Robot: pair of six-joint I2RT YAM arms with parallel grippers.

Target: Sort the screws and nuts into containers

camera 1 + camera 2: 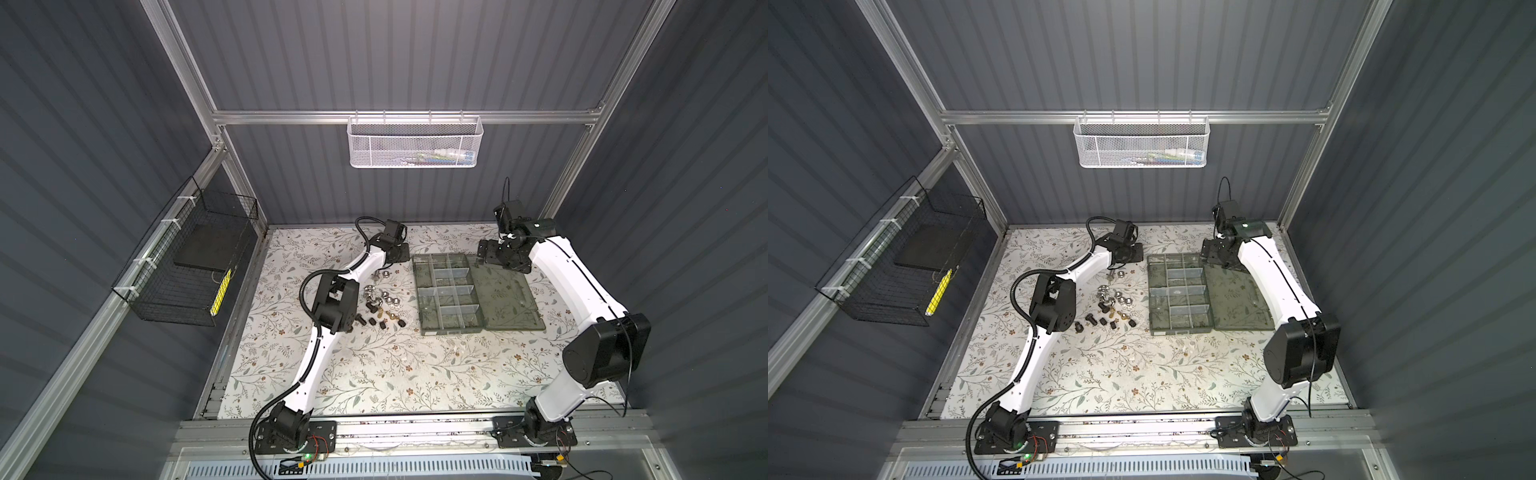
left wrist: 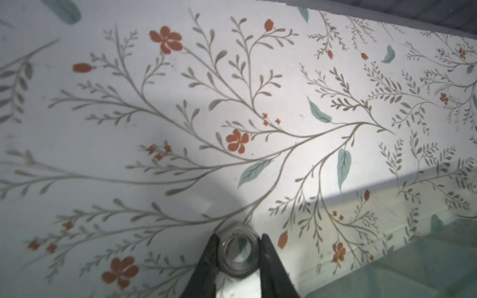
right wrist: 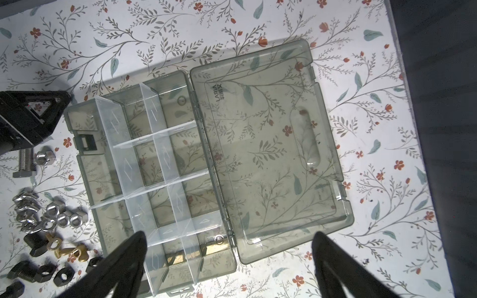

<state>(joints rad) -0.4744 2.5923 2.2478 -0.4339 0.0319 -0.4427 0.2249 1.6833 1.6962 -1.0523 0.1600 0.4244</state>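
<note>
On the floral desk [image 1: 374, 374] we list, first, one smoky organiser box [image 1: 453, 331], its lid [image 1: 509, 297] laid flat open to the right. Its compartments [image 3: 147, 167] look empty to us, save for brass-coloured glints at one end that we cannot identify. Right fingers [image 3: 124, 263]: spread wide, holding nothing, hovering above box and lid. Left fingers [image 2: 206, 265]: clamped on the flanks of one silver nut [image 2: 238, 255], near the box's far left corner. Screws and nuts [image 1: 380, 303]: a loose heap on the desk just left of the box, with silver, black and brass mixed. We judge the sorting barely begun, with one piece gripped and nearly everything left.
</note>
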